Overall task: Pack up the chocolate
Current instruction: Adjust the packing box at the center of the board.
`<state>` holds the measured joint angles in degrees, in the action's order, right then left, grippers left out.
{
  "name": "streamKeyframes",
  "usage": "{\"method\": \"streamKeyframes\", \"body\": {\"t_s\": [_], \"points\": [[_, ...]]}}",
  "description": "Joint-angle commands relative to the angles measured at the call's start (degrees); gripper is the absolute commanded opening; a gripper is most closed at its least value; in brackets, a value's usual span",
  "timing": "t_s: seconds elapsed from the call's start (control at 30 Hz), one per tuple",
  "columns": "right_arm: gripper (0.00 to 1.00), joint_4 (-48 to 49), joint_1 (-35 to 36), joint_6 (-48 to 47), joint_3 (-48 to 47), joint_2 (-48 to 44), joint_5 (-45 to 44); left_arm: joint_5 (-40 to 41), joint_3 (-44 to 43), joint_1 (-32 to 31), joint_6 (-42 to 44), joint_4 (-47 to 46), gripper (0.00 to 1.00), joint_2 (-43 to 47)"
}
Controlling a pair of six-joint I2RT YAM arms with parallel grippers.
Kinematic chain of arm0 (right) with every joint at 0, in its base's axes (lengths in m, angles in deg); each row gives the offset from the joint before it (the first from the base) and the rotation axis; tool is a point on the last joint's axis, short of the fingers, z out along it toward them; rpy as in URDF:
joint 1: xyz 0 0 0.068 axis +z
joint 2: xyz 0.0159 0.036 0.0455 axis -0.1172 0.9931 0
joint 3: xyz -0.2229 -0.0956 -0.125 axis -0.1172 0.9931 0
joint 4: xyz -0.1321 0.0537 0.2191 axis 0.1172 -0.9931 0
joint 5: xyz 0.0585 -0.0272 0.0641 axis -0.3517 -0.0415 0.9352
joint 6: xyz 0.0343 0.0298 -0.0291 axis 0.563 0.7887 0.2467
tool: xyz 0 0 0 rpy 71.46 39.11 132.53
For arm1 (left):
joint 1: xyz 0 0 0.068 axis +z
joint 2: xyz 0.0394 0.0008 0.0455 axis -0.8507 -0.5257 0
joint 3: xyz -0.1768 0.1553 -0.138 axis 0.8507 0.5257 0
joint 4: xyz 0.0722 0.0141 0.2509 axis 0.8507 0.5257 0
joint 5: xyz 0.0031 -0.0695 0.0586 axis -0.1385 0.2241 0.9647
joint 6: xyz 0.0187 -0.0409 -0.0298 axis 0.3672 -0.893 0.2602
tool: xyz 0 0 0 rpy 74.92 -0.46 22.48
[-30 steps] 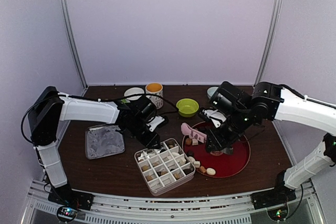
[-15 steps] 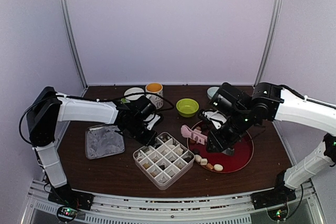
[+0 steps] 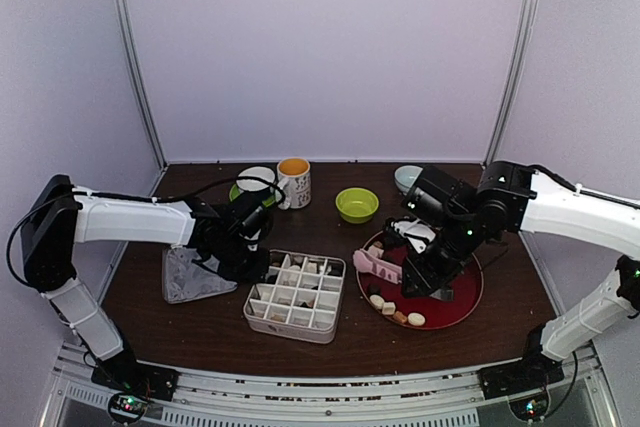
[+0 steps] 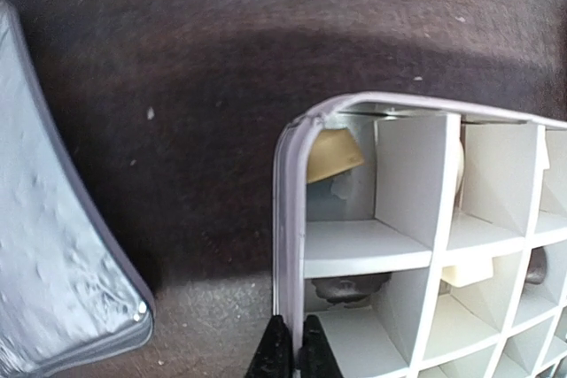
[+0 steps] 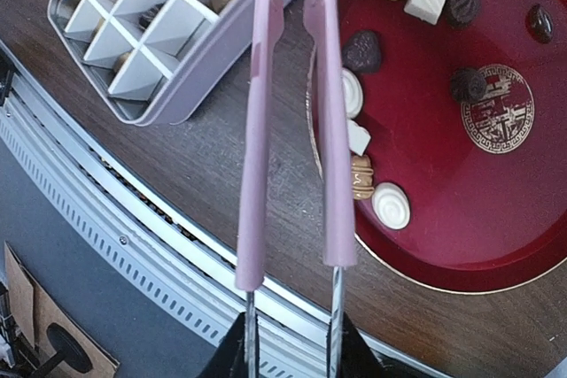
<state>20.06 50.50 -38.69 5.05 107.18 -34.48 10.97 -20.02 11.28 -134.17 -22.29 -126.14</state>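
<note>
Several chocolates [image 3: 392, 309] lie on the red plate [image 3: 462, 297]; in the right wrist view they are white, tan and dark pieces [image 5: 391, 205] on that plate [image 5: 469, 219]. A pale tin with white dividers [image 3: 297, 295] holds several pieces, such as a tan one [image 4: 332, 152] and a dark one [image 4: 345, 288]. My left gripper [image 3: 255, 265] is shut on the tin's left wall [image 4: 288, 219], with my fingers [image 4: 288, 356] pinching it. My right gripper [image 3: 405, 269] is shut on the pink tongs [image 5: 288, 112], whose empty tips hang over the gap between tin and plate.
The tin's grey lid [image 3: 190, 275] lies left of the tin, partly under my left arm. At the back stand a white cup on a green saucer [image 3: 255, 179], a patterned mug [image 3: 294, 182], a green bowl [image 3: 357, 204] and a pale bowl [image 3: 408, 177]. A metal rail [image 5: 133, 236] runs along the near edge.
My left gripper has dragged the tin left and turned it square to the table edge. My right gripper and the tongs shifted slightly right, above the plate's left rim.
</note>
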Motion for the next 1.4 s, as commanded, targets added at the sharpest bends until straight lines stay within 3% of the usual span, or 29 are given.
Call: {"method": "streamKeyframes", "body": {"t_s": [0.0, 0.23, 0.43, 0.57, 1.13, 1.37], "points": [[0.27, -1.23, -2.43, 0.70, 4.09, -2.04, -0.88, -1.17, 2.50, 0.33, -10.30, -9.09, 0.00, 3.81], [0.29, -3.22, -3.66, 0.16, 9.84, -5.63, 1.66, -1.20, 1.62, 0.32, -9.39, -12.37, 0.00, 1.69], [0.33, -4.67, -3.79, -0.47, 11.43, -7.69, 4.76, -1.52, 0.80, 0.33, -8.69, -13.48, 0.19, 0.56], [0.33, -4.62, -3.79, -0.68, 12.24, -7.73, 6.01, -0.77, 0.78, 0.33, -7.89, -13.42, 0.25, 1.51], [0.35, -4.72, -3.77, -0.78, 13.63, -4.64, 4.85, 7.46, 1.87, 0.29, -2.49, -11.72, 0.32, 14.17], [0.35, -3.46, -3.74, -0.83, 12.95, -3.33, 5.56, 9.96, 8.03, 0.33, -2.11, -18.55, 0.38, 21.16]]}}
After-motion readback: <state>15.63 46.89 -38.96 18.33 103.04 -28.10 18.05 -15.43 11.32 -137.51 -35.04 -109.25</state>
